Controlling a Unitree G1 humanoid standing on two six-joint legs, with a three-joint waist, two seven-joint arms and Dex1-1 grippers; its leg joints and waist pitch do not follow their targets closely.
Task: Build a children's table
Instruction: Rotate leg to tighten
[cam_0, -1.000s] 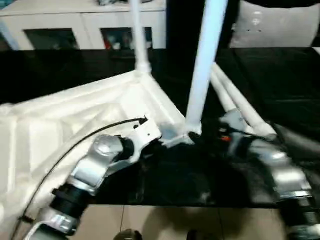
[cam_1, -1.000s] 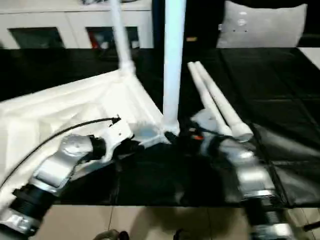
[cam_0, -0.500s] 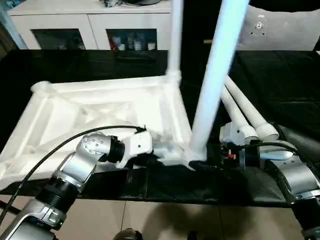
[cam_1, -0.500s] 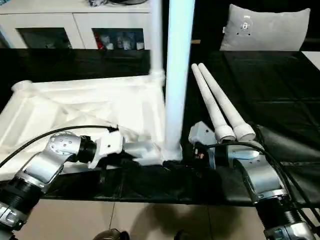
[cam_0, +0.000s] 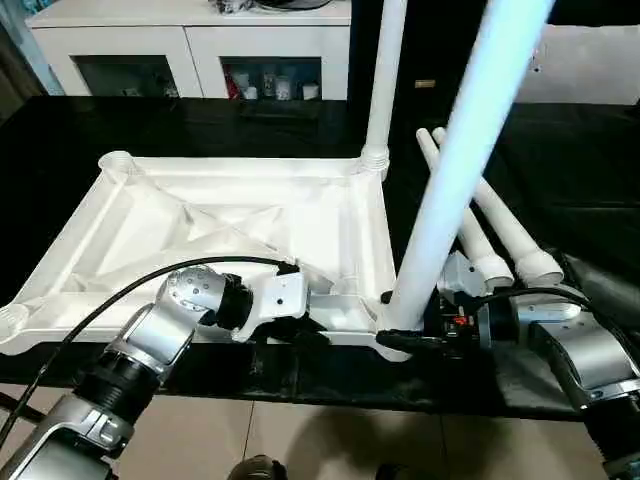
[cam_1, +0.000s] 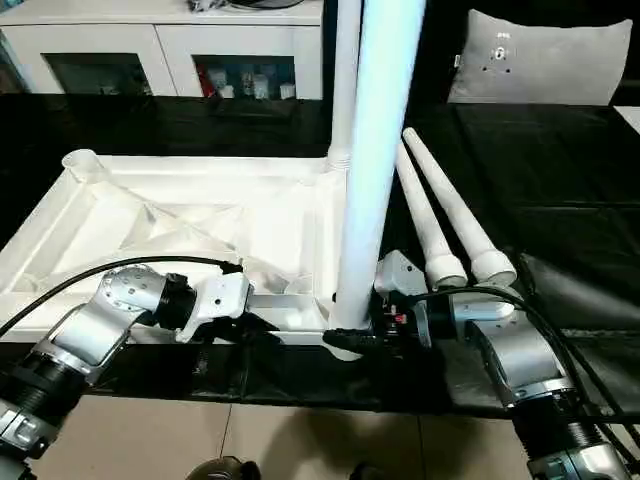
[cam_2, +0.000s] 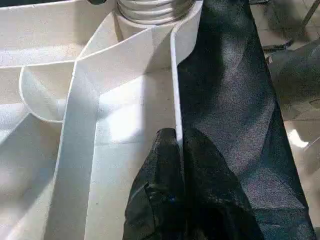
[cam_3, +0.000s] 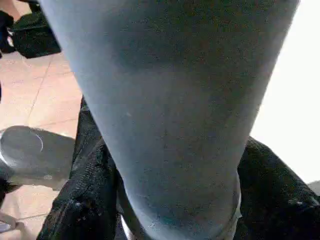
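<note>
Black cloth is covering the large work surface (cam_0: 200, 125), and the white plastic table top (cam_0: 200, 215) is lying on it upside down, its ribbed underside facing up, near the front edge. Two silver forearms are being held low and bent inward toward the top's near right corner. A leg (cam_1: 372, 170) is being held upright in that corner socket, its upper end cut off by the frame; the right gripper (cam_1: 352, 340) is clamped around its base, the black fingers (cam_3: 75, 200) pressed on either side of the round shaft. The left gripper (cam_2: 179, 150) is pinching the thin near rim of the top, one finger on each side of the wall. A second leg (cam_0: 383, 85) is standing in the far right socket. Two loose tapered legs (cam_1: 445, 215) are lying side by side, touching, just right of the top. An empty round socket (cam_0: 115, 160) is showing at the far left corner.
</note>
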